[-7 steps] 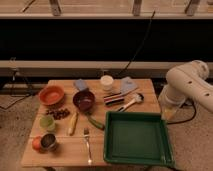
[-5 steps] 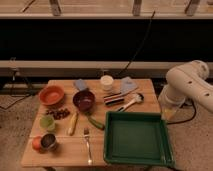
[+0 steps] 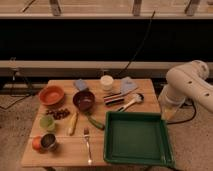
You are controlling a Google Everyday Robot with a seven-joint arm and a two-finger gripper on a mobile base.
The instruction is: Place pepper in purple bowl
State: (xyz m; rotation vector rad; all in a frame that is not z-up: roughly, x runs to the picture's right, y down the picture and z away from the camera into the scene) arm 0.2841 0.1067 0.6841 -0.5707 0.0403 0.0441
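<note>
End effector (image 3: pixel 171 104) hangs off the bench's (image 3: pixel 65 150) right edge, likely parked clear for a view; grip state can't tell | pepper (image 3: pixel 95 121) well left of it, loose on bench, just beside purple bowl (image 3: pixel 84 100) | pickup not begun: long reach ahead.

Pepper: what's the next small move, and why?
Probably swing the arm out over the table toward the pepper. It lies untouched just in front of the purple bowl, at a corner of the green tray, while the arm sits off the table beyond the tray, its pincer not in view.
</note>
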